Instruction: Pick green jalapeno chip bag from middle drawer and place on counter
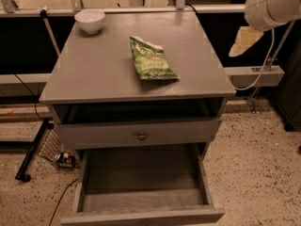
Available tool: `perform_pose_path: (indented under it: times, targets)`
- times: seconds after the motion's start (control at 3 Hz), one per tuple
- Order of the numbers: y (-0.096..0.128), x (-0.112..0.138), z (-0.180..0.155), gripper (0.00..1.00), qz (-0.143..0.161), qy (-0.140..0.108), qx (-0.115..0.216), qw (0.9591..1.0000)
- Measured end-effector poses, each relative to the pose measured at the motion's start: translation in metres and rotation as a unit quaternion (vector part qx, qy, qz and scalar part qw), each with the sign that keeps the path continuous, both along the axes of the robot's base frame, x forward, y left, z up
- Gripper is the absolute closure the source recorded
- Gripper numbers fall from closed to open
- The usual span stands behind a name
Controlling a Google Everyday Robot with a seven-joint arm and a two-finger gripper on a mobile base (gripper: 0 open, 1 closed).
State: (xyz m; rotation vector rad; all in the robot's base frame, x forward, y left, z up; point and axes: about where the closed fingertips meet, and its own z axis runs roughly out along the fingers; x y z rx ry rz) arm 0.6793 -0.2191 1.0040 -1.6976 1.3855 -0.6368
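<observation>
The green jalapeno chip bag [151, 59] lies flat on the counter [94, 74], right of its middle, with nothing touching it. My gripper [236, 21] hangs at the top right, beyond the counter's right edge and well clear of the bag. Its pale fingers [244, 39] stand apart and hold nothing. The middle drawer [141, 199] is pulled out at the bottom and its grey floor is bare. The drawer with the round knob [141, 136] above it is pushed in.
A white bowl [90, 20] stands at the counter's back left corner. A metal rail runs behind the cabinet. A white cable [263, 65] hangs at the right. A black-legged wire rack [49, 147] sits on the speckled floor at the left.
</observation>
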Motion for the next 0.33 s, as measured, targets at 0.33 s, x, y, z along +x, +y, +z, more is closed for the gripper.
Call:
perform_pose_path:
  times: [0.33]
  targets:
    - [0.0039, 0.0015, -0.0008, 0.00, 0.002, 0.001, 0.005, 1.0000]
